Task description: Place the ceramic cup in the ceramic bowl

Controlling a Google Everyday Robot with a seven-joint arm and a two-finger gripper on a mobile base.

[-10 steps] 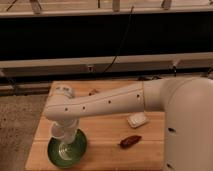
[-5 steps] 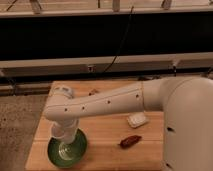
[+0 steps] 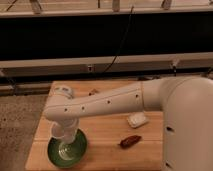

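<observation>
The green ceramic bowl (image 3: 75, 150) sits on the front left corner of the wooden table (image 3: 107, 137). My arm reaches from the right across the table and bends down over the bowl. The pale ceramic cup (image 3: 64, 131) is upright directly under the wrist, over the bowl's far side, with its base down inside the bowl. My gripper (image 3: 65, 137) is at the cup, mostly hidden by the arm and the cup. I cannot tell whether the cup rests on the bowl's floor.
A small white rectangular dish (image 3: 136, 119) lies right of the middle of the table. A brown oblong object (image 3: 130, 141) lies in front of it. A small brown item (image 3: 93, 92) sits near the far edge. The table's left and front edges are close to the bowl.
</observation>
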